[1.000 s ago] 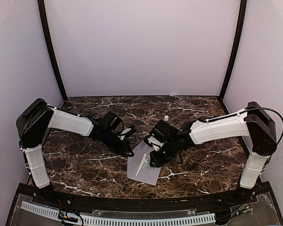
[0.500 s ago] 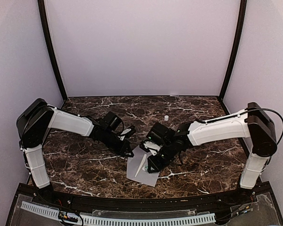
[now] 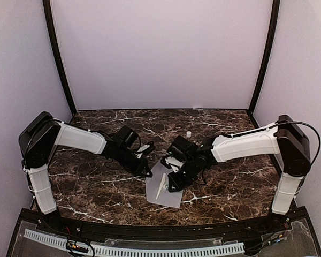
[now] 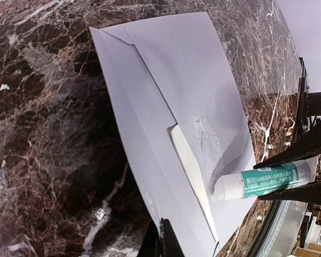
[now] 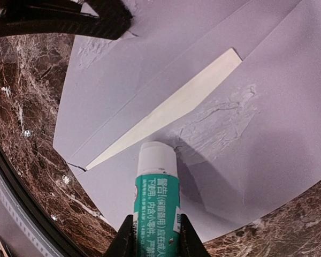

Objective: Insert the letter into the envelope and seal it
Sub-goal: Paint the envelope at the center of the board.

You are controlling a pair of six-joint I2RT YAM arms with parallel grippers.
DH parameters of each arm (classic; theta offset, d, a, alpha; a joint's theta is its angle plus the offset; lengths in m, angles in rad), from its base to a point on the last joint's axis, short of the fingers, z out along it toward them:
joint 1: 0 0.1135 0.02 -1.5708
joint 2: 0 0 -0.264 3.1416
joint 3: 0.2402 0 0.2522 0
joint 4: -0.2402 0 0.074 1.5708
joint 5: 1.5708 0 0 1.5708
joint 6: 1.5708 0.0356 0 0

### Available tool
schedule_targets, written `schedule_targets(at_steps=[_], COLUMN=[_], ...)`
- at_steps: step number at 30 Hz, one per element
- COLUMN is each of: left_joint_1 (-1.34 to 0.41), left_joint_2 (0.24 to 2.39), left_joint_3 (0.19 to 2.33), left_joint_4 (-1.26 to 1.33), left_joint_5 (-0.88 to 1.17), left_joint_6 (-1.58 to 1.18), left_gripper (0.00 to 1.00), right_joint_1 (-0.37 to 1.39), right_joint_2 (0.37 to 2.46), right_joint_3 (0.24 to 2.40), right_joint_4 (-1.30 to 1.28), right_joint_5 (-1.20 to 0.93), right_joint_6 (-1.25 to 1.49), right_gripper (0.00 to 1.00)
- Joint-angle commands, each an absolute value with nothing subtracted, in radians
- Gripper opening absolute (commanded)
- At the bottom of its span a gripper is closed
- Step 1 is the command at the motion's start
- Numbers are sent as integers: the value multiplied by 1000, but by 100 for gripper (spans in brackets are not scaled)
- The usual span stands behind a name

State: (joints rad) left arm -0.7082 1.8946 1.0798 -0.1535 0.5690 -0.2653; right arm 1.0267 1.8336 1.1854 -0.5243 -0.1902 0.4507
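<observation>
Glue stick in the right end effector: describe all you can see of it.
The glue stick is a white plastic-looking tube with a teal label printed in white characters. The right end effector grips its labelled body. It tilts down, and its white end meets the envelope by a wrinkled patch, beside the exposed letter edge.

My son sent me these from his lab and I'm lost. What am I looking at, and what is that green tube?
The left arm and right arm are robot arms bolted to a marble table. The wide picture looks down from above and behind them. The other two come from a camera on each wrist. A grey envelope lies on the table, with a sliver of cream letter showing at its opening. The right tool grips the tube, a glue stick, with its white tip on the envelope. The left tool is closed, its tip at the envelope's edge.
</observation>
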Motion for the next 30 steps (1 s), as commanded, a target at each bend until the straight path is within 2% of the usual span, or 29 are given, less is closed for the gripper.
schedule_targets(at_steps=[1, 30], left_joint_1=[-730, -738], left_joint_2=[1899, 1910], left_joint_3=[1104, 1117], left_joint_4=[-191, -215], left_joint_5=[582, 570], left_joint_6=[-219, -201], left_gripper=[0, 0], right_joint_1=[1001, 888], right_joint_2=[1859, 1938], right_joint_3=[1206, 1253], right_joint_4=[-521, -507], right_joint_5=[-145, -89], right_joint_6=[458, 392], right_gripper=[0, 0])
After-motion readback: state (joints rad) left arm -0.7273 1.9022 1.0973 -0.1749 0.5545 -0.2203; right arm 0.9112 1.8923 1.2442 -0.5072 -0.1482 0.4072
